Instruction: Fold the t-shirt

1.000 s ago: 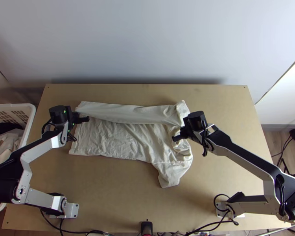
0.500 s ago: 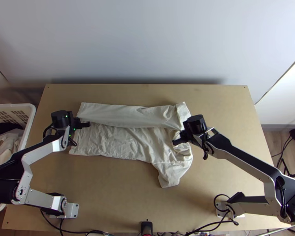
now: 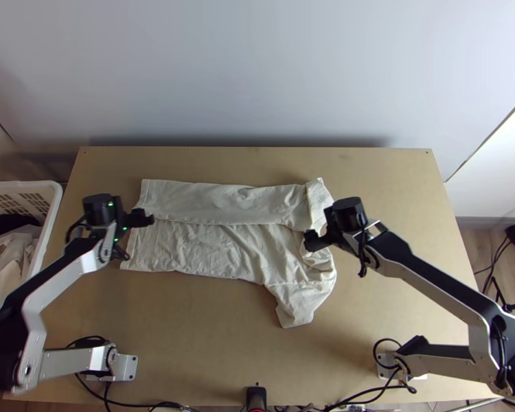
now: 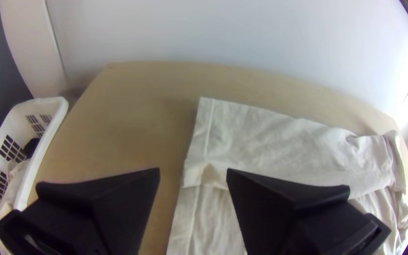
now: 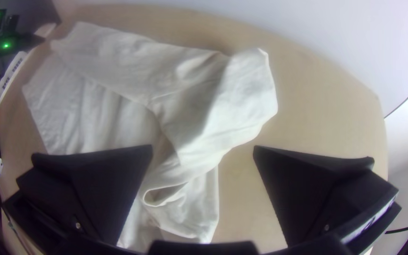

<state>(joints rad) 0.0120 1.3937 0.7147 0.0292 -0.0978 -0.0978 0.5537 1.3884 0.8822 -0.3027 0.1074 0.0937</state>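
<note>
The off-white t-shirt [image 3: 216, 247] lies on the table with its far long side folded over as a strip; one sleeve points toward the near edge and the collar end is bunched. Above the hem end, my left gripper [image 3: 147, 218] holds nothing. In the left wrist view my left gripper [image 4: 193, 172] is open over the hem and the strip's corner. My right gripper [image 3: 310, 240] is over the collar end. In the right wrist view my right gripper [image 5: 203, 148] stands wide open, cloth [image 5: 180, 141] lying beneath and between its fingers.
A white basket [image 3: 51, 199] holding cloths stands at the table's left side. Bare wood [image 3: 209, 329] lies between the shirt and the near edge, where a small black device [image 3: 256, 397] and cables sit. A wall rises behind the far edge.
The folded strip has come down flat onto the shirt, its near edge shifting toward the near side. My left gripper has drawn slightly toward the near edge, free of the cloth; the right has barely moved.
</note>
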